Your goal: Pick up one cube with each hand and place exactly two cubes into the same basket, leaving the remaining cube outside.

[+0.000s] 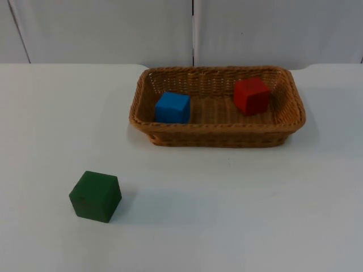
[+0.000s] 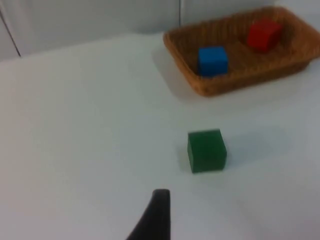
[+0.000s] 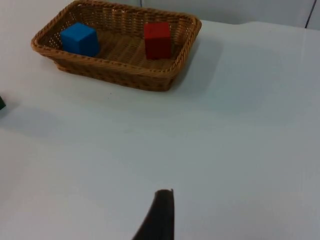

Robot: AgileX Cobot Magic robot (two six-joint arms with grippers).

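Note:
A brown wicker basket (image 1: pixel 218 137) stands at the back of the white table. Inside it sit a blue cube (image 1: pixel 172 107) at the left end and a red cube (image 1: pixel 251 95) at the right end. A green cube (image 1: pixel 95 196) rests on the table outside the basket, toward the front left. My left gripper (image 2: pixel 159 200) hangs back above the table, short of the green cube (image 2: pixel 206 150), with the basket (image 2: pixel 240 82) beyond it. My right gripper (image 3: pixel 162 200) waits over bare table, well away from the basket (image 3: pixel 115 75) and its red cube (image 3: pixel 157 40).
A grey partition wall (image 1: pixel 193 31) closes off the table behind the basket. White table top (image 1: pixel 238 209) stretches in front of the basket and to the right of the green cube.

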